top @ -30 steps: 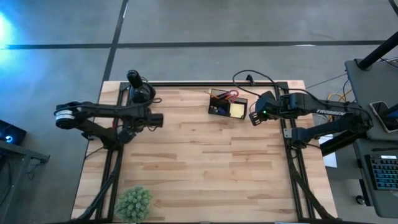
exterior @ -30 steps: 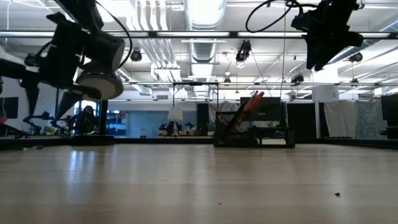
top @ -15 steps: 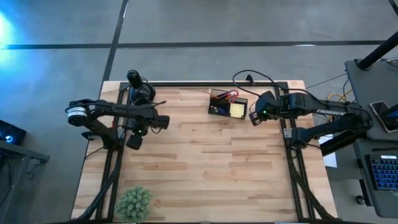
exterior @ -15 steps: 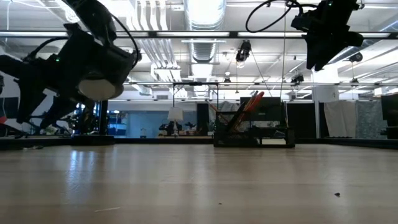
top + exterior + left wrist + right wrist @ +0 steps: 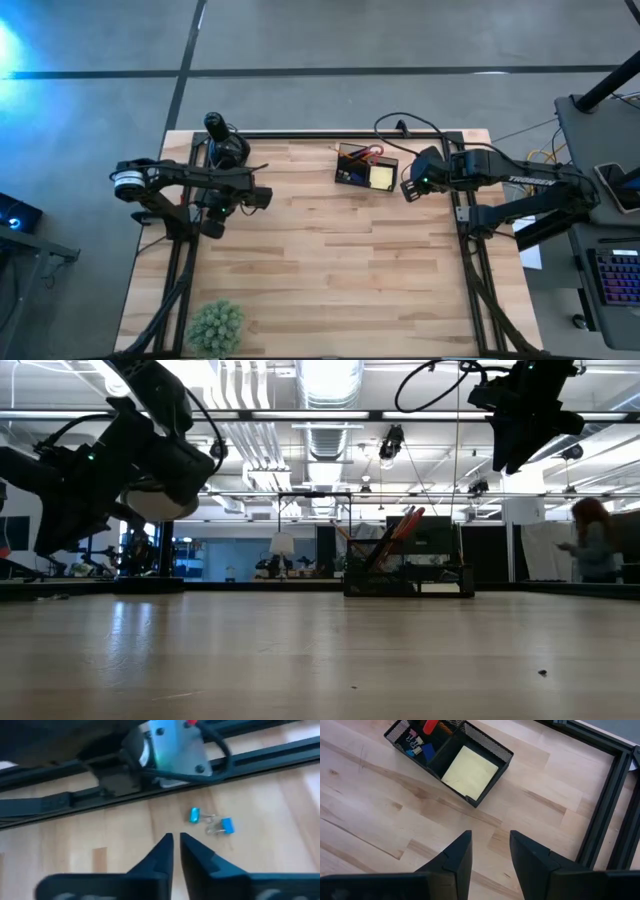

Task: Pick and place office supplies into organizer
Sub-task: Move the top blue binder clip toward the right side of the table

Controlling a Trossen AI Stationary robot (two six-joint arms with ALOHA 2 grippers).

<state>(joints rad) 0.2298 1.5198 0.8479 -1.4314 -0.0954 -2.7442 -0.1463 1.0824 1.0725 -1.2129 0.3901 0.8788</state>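
From above, the left gripper (image 5: 262,197) hovers over the wooden table's (image 5: 330,280) left side, while the right gripper (image 5: 408,189) hangs just beside the organizer (image 5: 366,167) at the back edge. The left wrist view shows fingers (image 5: 162,854) nearly pressed together above two blue binder clips (image 5: 212,821). The right wrist view shows fingers (image 5: 455,857) spread, with the yellow sticky-note pad (image 5: 469,772) lying in the organizer's compartment.

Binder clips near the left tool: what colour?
Blue binder clips with silver wire handles; clearest in the left wrist view.

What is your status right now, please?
Left tool nearly shut, empty, over blue clips. Right tool open, empty, beside organizer. Nothing in the way.

Blue binder clips (image 5: 212,821) beyond near-closed gripper (image 5: 175,840)
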